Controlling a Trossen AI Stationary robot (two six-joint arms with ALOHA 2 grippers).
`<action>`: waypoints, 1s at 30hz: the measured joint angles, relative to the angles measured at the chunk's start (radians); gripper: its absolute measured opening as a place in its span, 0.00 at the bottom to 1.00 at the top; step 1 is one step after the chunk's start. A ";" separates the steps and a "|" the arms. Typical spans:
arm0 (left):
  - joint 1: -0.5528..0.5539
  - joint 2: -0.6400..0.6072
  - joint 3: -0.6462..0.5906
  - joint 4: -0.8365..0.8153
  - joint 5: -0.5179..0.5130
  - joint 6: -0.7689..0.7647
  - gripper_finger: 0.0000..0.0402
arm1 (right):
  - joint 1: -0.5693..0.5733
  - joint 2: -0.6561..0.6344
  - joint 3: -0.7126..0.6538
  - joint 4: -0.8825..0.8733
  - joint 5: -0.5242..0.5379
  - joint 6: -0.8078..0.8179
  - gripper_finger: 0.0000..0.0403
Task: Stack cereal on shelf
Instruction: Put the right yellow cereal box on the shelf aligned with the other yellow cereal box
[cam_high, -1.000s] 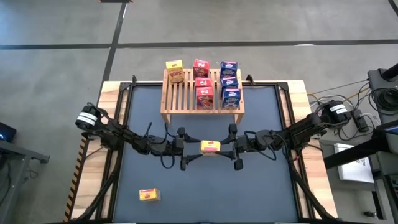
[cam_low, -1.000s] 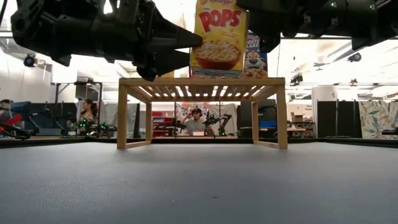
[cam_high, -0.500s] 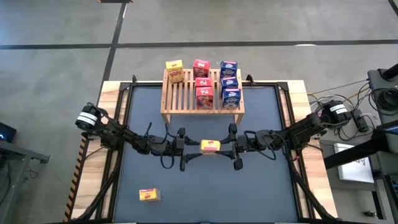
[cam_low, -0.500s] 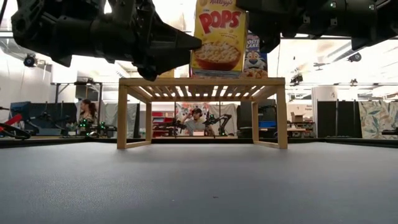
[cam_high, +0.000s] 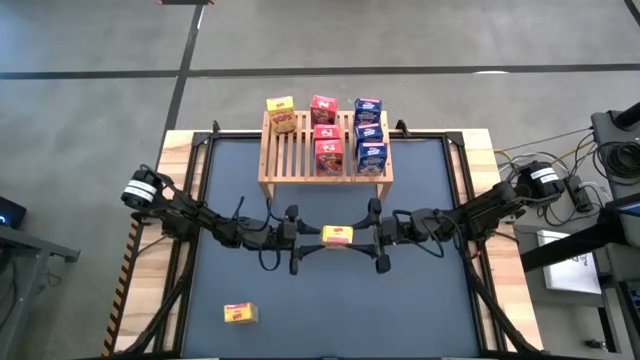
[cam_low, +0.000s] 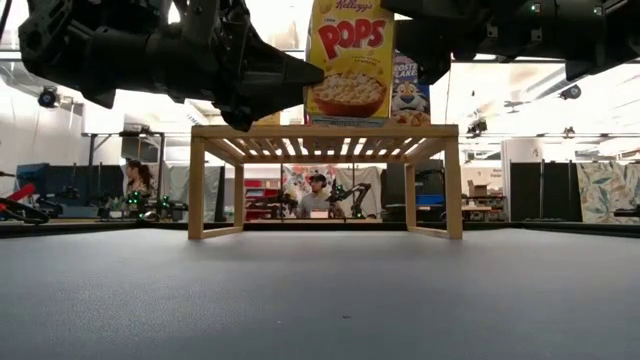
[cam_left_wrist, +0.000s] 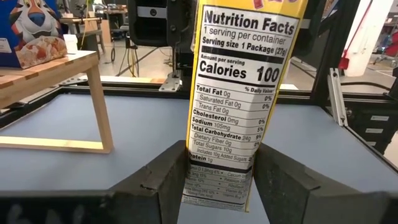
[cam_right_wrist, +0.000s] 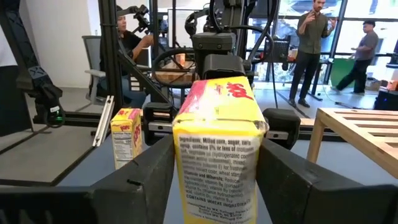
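Note:
A yellow cereal box hangs upright above the table's middle, between my two grippers. My left gripper comes at it from the left and is shut on its lower part. My right gripper reaches its upper part from the right; I cannot tell whether it touches the box. The wooden slatted shelf stands at the far edge on its side legs and carries several yellow, red and blue boxes. Another yellow box lies on the mat, near left. My left gripper pinches the box's lower part between its two fingers, one on the front face and one on the back. The fingers lie level, coming from the table's left. The box stands upright in the hold, lifted clear of the table.
The dark mat is bare on the near right. The table's wooden border and black frame rails run along both sides. People and equipment show in the room beyond the far edge.
The held box has shifted slightly toward the table's left and stands a little straighter. Both arms have kept their place.

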 joint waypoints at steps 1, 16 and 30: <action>0.000 0.000 0.000 -0.001 -0.001 0.000 0.40 | 0.000 0.000 0.000 0.000 0.000 0.000 0.51; 0.009 -0.023 -0.003 -0.008 -0.011 0.020 0.40 | 0.001 -0.231 0.000 -0.322 0.000 -0.046 0.76; 0.094 -0.469 -0.201 -0.062 -0.015 0.111 0.40 | 0.052 -0.477 -0.035 -0.569 -0.003 -0.035 0.75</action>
